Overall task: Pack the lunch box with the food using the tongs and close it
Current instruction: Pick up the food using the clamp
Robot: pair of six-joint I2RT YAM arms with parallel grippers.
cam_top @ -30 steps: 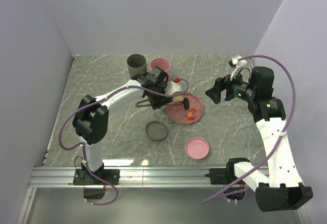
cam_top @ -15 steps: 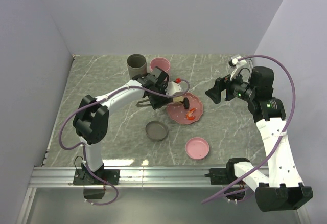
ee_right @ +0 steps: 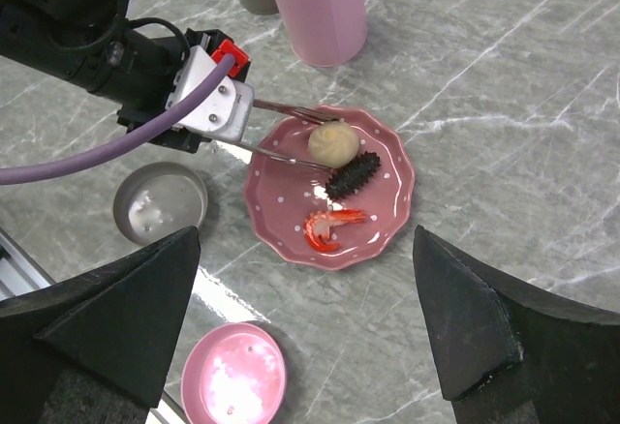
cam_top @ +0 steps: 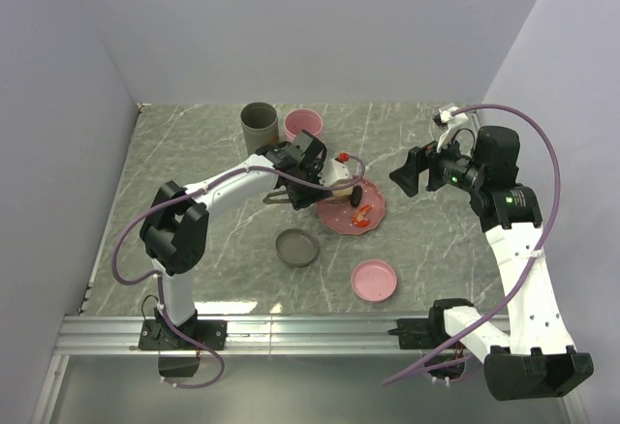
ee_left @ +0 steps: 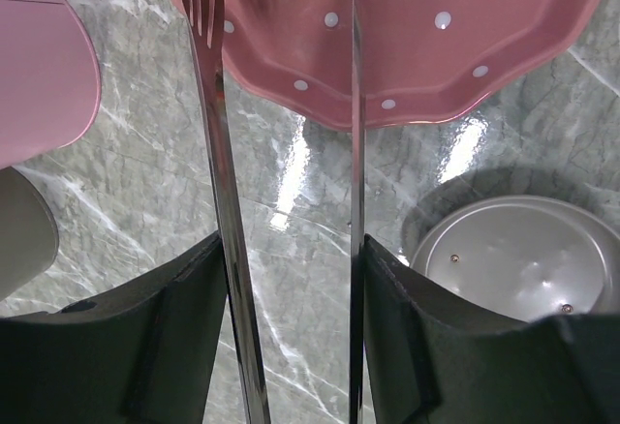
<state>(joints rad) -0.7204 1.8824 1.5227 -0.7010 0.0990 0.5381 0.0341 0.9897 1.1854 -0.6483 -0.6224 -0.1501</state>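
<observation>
My left gripper (cam_top: 325, 182) is shut on the tongs (ee_left: 221, 201), its fingers (ee_left: 184, 337) pressing both slim metal arms from outside. The tong tips reach over the pink scalloped plate (ee_right: 383, 216) and stand either side of the beige ball (ee_right: 334, 141). Beside the ball lies the dark oblong piece (ee_right: 354, 174), and nearer the plate's front the red shrimp piece (ee_right: 325, 226). The lunch box stands as two open cups at the back, grey (cam_top: 260, 124) and pink (cam_top: 302, 122). My right gripper (cam_top: 407, 177) hovers open, high to the plate's right, holding nothing.
A grey lid (cam_top: 296, 247) lies on the marble table (cam_top: 194, 153) in front of the plate, and a pink lid (cam_top: 373, 280) lies nearer the right arm's base. The left arm's purple cable loops over the table's left half. Walls close the back and sides.
My left gripper has slid a little right, pushing the tongs further over the plate, and the tong arms have drawn slightly closer around the ball. The right arm has not moved.
</observation>
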